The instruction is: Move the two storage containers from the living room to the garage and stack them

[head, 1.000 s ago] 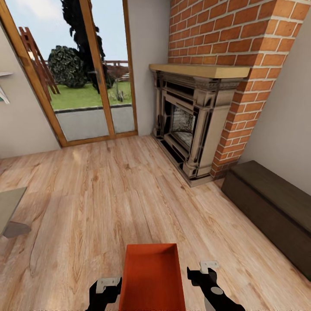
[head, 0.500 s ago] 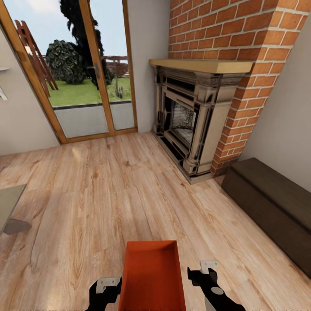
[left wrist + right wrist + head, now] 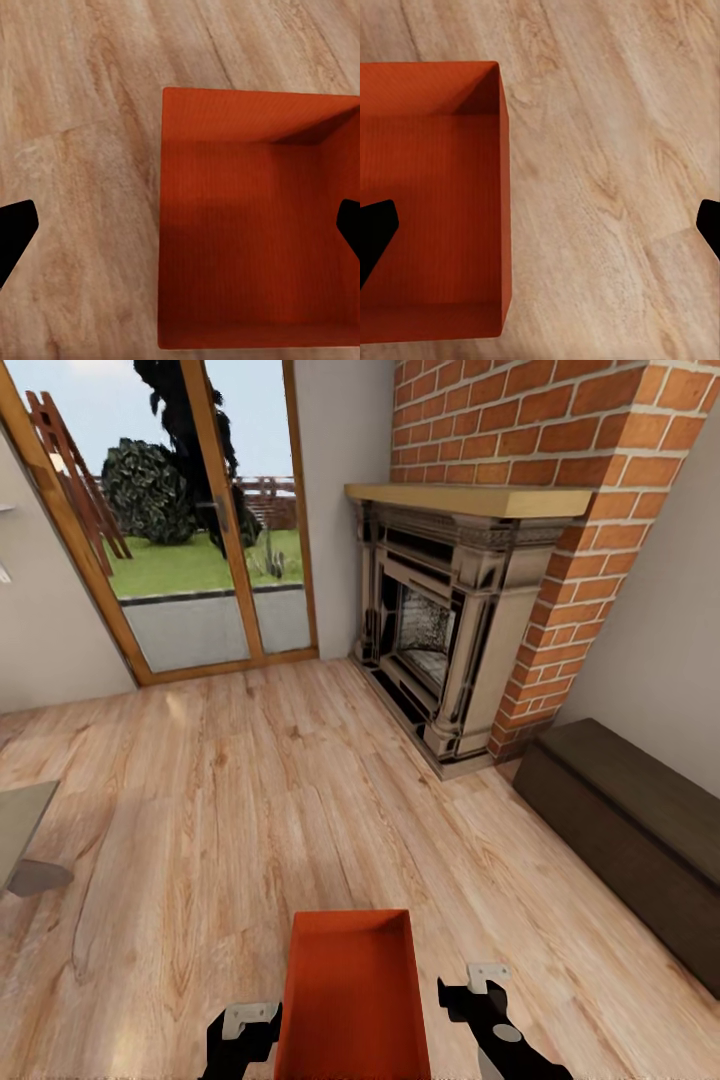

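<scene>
Matt, finely ribbed orange container (image 3: 352, 1000) over grained wood-plank floor (image 3: 200, 810), across from a rough red-brick fireplace (image 3: 540, 450).

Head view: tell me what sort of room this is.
Most likely a living room: a red-brick fireplace, a light wood-plank floor and glazed doors onto a garden.

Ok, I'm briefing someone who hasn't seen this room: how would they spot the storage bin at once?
Start at the red-brick fireplace and come back across the light wood-plank floor toward the robot. The storage container sits between the two arms, an open-top, empty rectangular bin, the one orange-red thing among wood and brick.
</scene>
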Available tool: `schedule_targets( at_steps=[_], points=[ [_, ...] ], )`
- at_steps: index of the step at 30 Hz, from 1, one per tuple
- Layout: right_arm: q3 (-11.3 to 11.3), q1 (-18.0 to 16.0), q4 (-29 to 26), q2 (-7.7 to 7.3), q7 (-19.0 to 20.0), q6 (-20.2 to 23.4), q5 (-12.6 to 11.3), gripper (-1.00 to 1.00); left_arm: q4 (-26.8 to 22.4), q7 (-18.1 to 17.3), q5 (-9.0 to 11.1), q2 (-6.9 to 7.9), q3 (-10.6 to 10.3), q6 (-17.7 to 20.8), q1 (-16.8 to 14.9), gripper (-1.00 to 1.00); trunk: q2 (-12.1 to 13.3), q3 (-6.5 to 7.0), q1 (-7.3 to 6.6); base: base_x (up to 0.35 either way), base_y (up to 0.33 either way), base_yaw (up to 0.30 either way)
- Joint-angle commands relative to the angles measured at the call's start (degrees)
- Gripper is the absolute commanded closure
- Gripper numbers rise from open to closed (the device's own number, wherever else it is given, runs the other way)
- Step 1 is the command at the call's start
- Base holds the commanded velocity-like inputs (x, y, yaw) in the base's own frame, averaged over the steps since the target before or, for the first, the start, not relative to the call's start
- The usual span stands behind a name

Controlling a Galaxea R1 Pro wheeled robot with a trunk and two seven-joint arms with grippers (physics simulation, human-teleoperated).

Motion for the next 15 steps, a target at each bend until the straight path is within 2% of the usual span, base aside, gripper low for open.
schedule_targets(
  at_steps=[1, 15],
  points=[
    [0.1, 0.0, 0.1, 0.0, -0.3, -0.2, 0.1, -1.0, 0.0, -0.1, 0.0, -0.03, 0.2, -0.2, 0.0, -1.0, 0.0, -0.14, 0.0, 0.0, 0.0, 0.0],
    [0.1, 0.0, 0.1, 0.0, -0.3, -0.2, 0.1, -1.0, 0.0, -0.1, 0.0, -0.03, 0.2, -0.3, 0.0, -1.0, 0.0, -1.41, 0.0, 0.0, 0.0, 0.0]
  ],
)
